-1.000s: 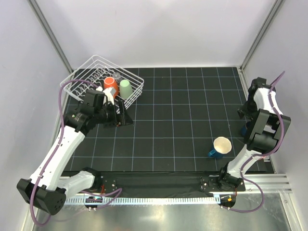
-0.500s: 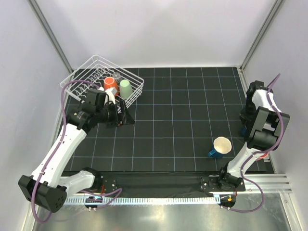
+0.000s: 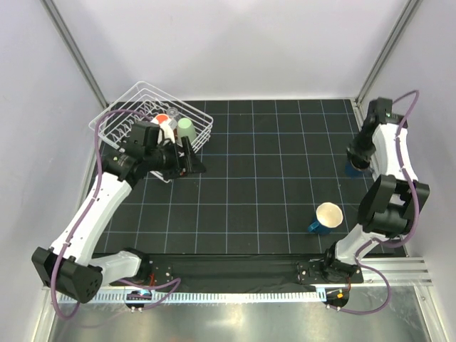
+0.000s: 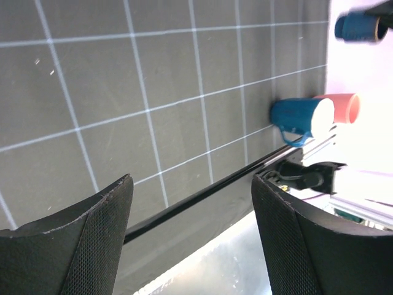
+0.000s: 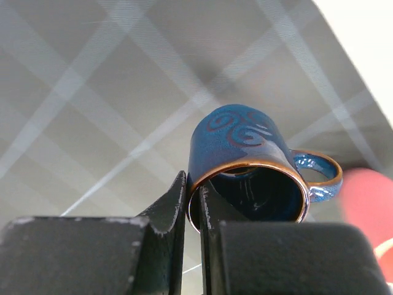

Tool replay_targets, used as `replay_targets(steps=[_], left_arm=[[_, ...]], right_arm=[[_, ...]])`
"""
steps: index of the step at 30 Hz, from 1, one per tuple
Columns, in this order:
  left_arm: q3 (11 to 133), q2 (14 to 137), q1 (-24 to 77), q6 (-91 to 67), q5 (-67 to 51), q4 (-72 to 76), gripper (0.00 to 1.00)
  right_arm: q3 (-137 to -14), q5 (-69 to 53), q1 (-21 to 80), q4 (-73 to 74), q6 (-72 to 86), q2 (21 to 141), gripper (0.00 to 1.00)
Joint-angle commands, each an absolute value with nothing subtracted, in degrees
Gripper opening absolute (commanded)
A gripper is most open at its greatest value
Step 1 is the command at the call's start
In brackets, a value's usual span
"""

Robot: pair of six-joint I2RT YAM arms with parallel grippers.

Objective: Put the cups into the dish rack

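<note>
At the far left corner of the counter (image 3: 271,178) the dish rack (image 3: 114,122) already holds the orange cup (image 3: 162,118) and the pale green cup (image 3: 186,129). My left jaws hang wide and empty just off its near right corner. I would keep them there, since they have nothing to do yet. Further right, near the front, stands the dark blue mug with the cream inside (image 3: 328,216), with the pink cup (image 4: 345,106) just beside it; both can wait. The step in hand is at the counter's right edge. My right jaws are pinched narrow on the rim of the swirl-patterned blue mug (image 5: 239,144), one finger inside and one outside. I cannot tell whether it is off the counter. A rim pinch is a thin hold and the mug will likely swing, so I should keep the squeeze firm and lift straight up. Then I should carry it slowly across, well above the cream-lined mug, and lower it into a free stretch of the rack away from my left arm (image 3: 107,199). Against a second ago, my left arm has pushed a little further right along the rack's edge and hides more of the orange cup, its jaws as wide as before. My right arm (image 3: 388,142) has unfolded and reached further back, and its jaws, then open, have closed on the rim. The cream-lined mug has not moved.
</note>
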State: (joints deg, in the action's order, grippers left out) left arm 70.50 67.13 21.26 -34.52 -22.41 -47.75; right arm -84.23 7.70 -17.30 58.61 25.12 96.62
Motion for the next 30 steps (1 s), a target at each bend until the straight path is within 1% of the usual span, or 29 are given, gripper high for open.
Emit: replay_targets(steps=[1,2,3,5,6,7,8,9,10,11,12,14,15,16,17,18,20,21,22,24,25,28,30], left_arm=[[73.7,68.3,21.4,-36.0,-25.8,-42.6,0.76],[73.9,68.8,21.4,-36.9,-27.1,-41.8,0.77],[74.2,69.1,21.4,-37.4,-27.8,-40.8,0.77],[74.3,69.5,21.4,-39.4,-30.9,-36.8,0.78],[74.0,69.5,21.4,-40.0,-31.9,-34.9,0.78],[74.0,69.5,21.4,-40.4,-32.9,-33.3,0.78],[74.0,69.7,21.4,-40.8,-33.9,-30.8,0.78],[74.0,70.0,21.4,-40.4,-34.7,-29.6,0.78],[73.9,70.0,21.4,-39.7,-35.2,-28.7,0.78],[73.7,70.0,21.4,-39.1,-35.5,-26.6,0.78],[73.5,70.1,21.4,-38.2,-36.6,-25.2,0.78],[73.3,70.3,21.5,-37.3,-39.4,-20.7,0.78],[73.3,70.4,22.1,-35.2,-39.5,-19.8,0.78],[73.5,70.5,22.6,-34.0,-39.7,-18.7,0.78],[73.5,70.7,23.0,-32.5,-39.8,-18.3,0.78],[73.4,70.8,23.9,-30.5,-39.9,-17.8,0.78],[71.5,70.4,24.5,-29.9,-41.0,-15.0,0.79],[70.6,69.7,24.9,-30.0,-42.3,-11.1,0.79],[69.6,69.2,25.9,-30.8,-42.5,-8.7,0.79],[67.4,68.5,27.2,-31.5,-42.1,-2.9,0.8],[66.9,68.0,28.5,-32.7,-41.1,-0.8,0.81],[65.1,68.5,30.1,-35.5,-39.3,7.8,0.82],[64.4,69.3,31.3,-36.5,-39.1,11.8,0.82]], right_arm=[[-93.4,-7.0,-12.9,60.7,24.9,89.9,0.04],[-94.0,-11.3,-12.1,60.0,26.1,89.4,0.04],[-94.9,-22.0,-10.8,59.5,26.7,88.9,0.04],[-95.1,-31.9,-9.1,57.5,30.4,88.9,0.04],[-94.4,-42.5,-8.3,56.3,32.3,88.9,0.04],[-93.4,-46.8,-6.1,54.2,34.5,87.9,0.04],[-91.8,-50.8,-5.1,47.5,37.2,86.8,0.04],[-87.8,-53.4,-4.0,43.2,44.7,85.4,0.04],[-85.5,-57.0,-2.2,38.6,48.4,82.6,0.04],[-83.5,-58.4,-1.4,30.1,52.8,81.2,0.04],[-80.3,-59.5,-0.8,27.0,59.0,80.2,0.04],[-77.3,-62.3,0.0,18.4,66.0,77.5,0.04],[-73.9,-63.2,0.0,15.0,74.1,76.6,0.04],[-72.2,-64.3,2.3,7.6,77.9,74.7,0.04],[-70.7,-64.6,2.5,4.6,81.5,74.0,0.04],[-68.5,-64.5,2.7,2.5,87.5,73.1,0.04],[-66.6,-63.6,2.9,-3.0,93.3,70.9,0.04],[-64.6,-63.4,3.1,-5.6,96.6,70.4,0.04],[-63.3,-62.9,3.2,-13.6,105.4,69.9,0.04],[-59.0,-59.5,4.1,-23.2,114.7,68.3,0.04],[-57.8,-58.2,4.7,-28.9,122.3,67.7,0.04],[-56.1,-54.5,6.8,-33.9,129.8,66.6,0.04],[-56.0,-52.7,7.7,-35.2,132.0,66.2,0.04]])
